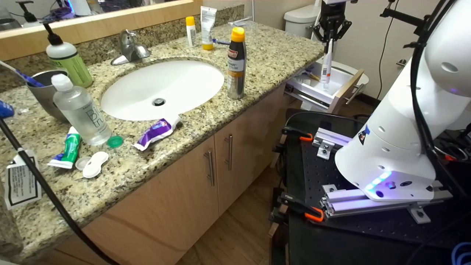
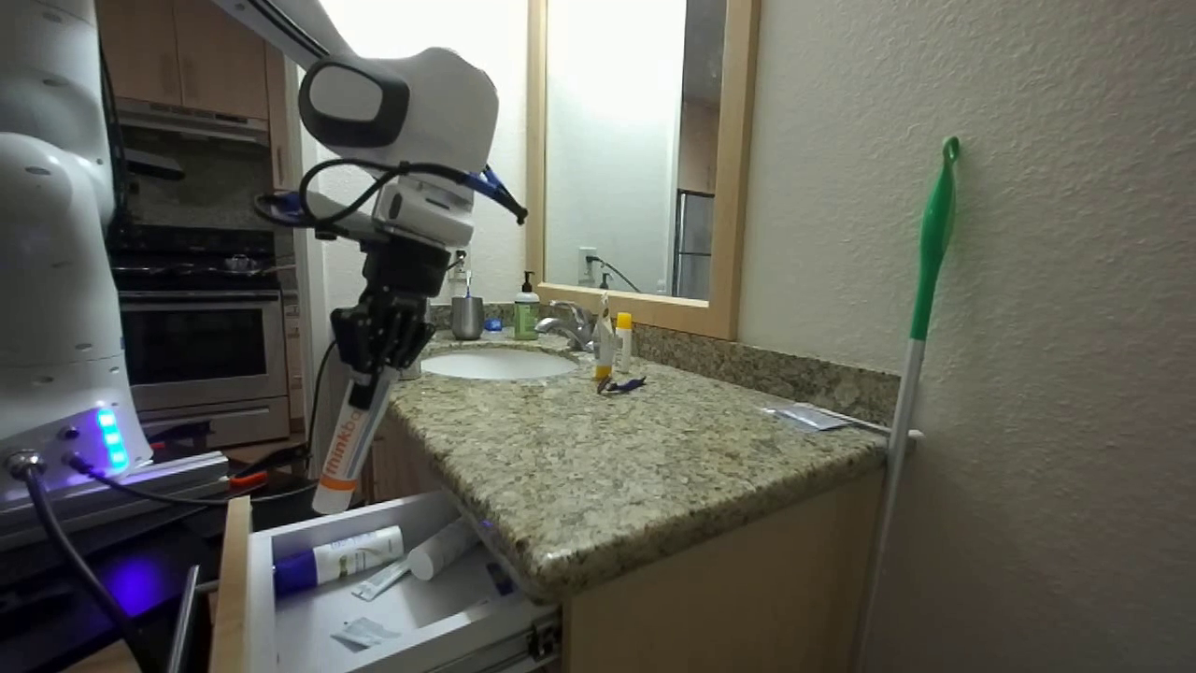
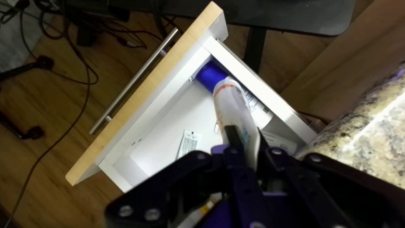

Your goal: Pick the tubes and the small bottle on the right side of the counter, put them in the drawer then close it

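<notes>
White tube (image 1: 326, 70) held by gripper (image 1: 328, 40) over open drawer (image 1: 343, 92) at far right, yellow-capped tube (image 1: 207, 29) and small bottle (image 1: 191, 33) set on far side of counter (image 1: 270, 51), can (image 1: 236, 68) stood right of sink (image 1: 187, 86), purple tube (image 1: 157, 131) laid near its edge

"thinkba" on white tube (image 2: 351, 441), "Coleman" on tall can (image 1: 236, 65), other print mostly unclear

The tube (image 2: 351, 444) is orange-banded white, the drawer (image 3: 167, 126) white and tan.
</notes>
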Robot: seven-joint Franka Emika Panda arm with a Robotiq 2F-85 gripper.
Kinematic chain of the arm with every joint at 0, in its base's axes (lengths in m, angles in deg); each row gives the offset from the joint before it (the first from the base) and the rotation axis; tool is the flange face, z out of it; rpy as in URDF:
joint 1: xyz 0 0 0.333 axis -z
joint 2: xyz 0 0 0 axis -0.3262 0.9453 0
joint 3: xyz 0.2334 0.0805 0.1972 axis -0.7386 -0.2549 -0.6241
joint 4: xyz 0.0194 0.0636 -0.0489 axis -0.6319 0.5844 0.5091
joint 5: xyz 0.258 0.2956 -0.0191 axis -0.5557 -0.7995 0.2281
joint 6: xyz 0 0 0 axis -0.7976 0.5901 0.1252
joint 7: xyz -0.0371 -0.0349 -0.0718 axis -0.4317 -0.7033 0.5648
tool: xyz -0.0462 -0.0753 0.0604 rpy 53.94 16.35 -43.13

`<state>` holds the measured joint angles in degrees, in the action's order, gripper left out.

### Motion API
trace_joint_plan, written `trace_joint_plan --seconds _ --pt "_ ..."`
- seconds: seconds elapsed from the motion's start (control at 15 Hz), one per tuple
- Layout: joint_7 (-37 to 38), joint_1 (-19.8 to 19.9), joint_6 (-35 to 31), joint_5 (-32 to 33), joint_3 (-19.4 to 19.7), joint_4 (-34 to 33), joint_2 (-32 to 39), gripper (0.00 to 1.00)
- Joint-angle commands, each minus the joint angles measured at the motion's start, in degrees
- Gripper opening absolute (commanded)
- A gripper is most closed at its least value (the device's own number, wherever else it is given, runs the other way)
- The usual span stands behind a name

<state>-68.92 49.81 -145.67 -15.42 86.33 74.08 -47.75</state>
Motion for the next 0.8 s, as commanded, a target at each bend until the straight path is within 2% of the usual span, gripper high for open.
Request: trace_joint_plan --seconds 0.0,0.07,0.2,0.47,0.6,0.73 --pt "1.7 0.9 -5.0 -9.3 -0.4 -1.1 9.6 0.03" --pt "2.5 1.4 -5.0 -11.5 -0.3 -0.9 10.7 0.03" --pt "7.3 0.4 -9.5 -12.1 1.6 9.4 7.1 0.03" --pt "23.8 -4.9 -13.5 -9.8 4.2 16.5 -1.1 0.03" --pt "32.9 -6.0 -17.7 -8.1 4.2 20.3 -4.6 0.03" --pt "42.4 -6.5 -25.3 -5.0 3.9 24.9 -7.2 0.03"
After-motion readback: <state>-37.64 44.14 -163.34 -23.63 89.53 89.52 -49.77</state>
